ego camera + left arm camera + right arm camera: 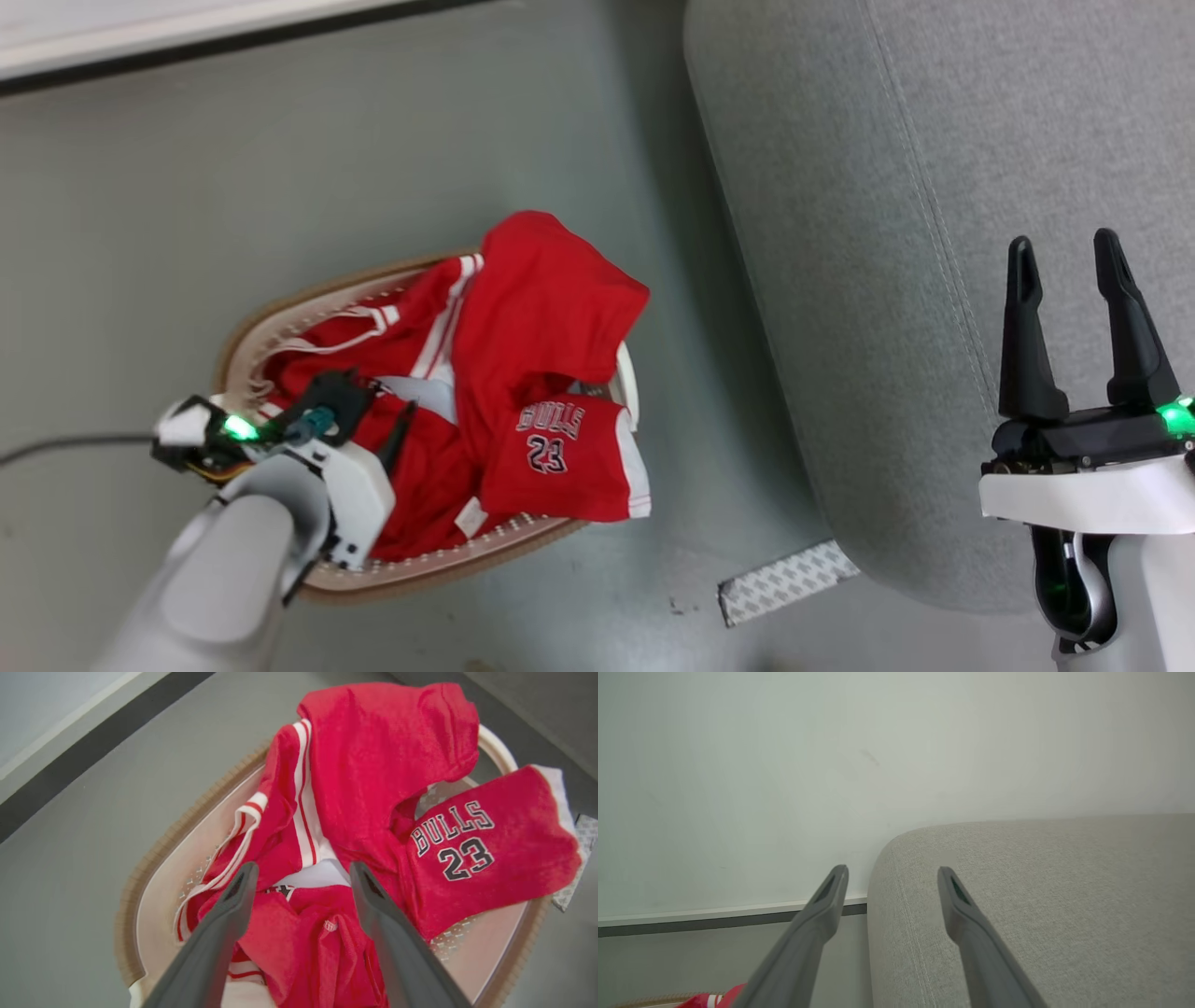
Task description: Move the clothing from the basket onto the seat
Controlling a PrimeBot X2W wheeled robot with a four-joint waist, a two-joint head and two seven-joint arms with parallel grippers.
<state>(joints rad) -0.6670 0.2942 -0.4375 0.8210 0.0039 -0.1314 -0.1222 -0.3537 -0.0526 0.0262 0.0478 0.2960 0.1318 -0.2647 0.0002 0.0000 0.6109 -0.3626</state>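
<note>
Head view, surroundings: grey-green floor point(280, 187); pale wall base point(140, 42) with a dark strip along the top left; thin dark cable point(65, 450) at far left; flat pale patterned pad point(789, 581) on the floor by the near corner of the seat point(934, 187).
In the way: pale left forearm point(224, 569) over the near-left rim of the basket point(271, 317), hiding part of the heap; strip of floor between basket and seat.
Clothing point(541, 308), place: heaped in the basket; one piece draped over the far rim, another hanging over the rim on the seat's side.
Clothing, look: bright red; white stripe trim along the edges; lettering BULLS and number 23 on the overhanging piece; patch of white cloth at the middle of the heap.
Basket, place: on the floor, left of the seat, apart from it.
Left gripper point(303, 870): over the middle of the heap, fingers point(219, 933) spread wide, nothing between them; contact of tips with cloth not clear.
Right gripper point(1064, 245): over the seat near its edge, likewise spread wide, holding nothing.
Materials and shapes: clothing soft, slightly fuzzy, crumpled in folds; basket cream plastic, rounded-rectangular, perforated walls, ribbed brown rim band; seat grey woven fabric, rounded corner, stitched seam line; fingers long, dark, tapering.
</note>
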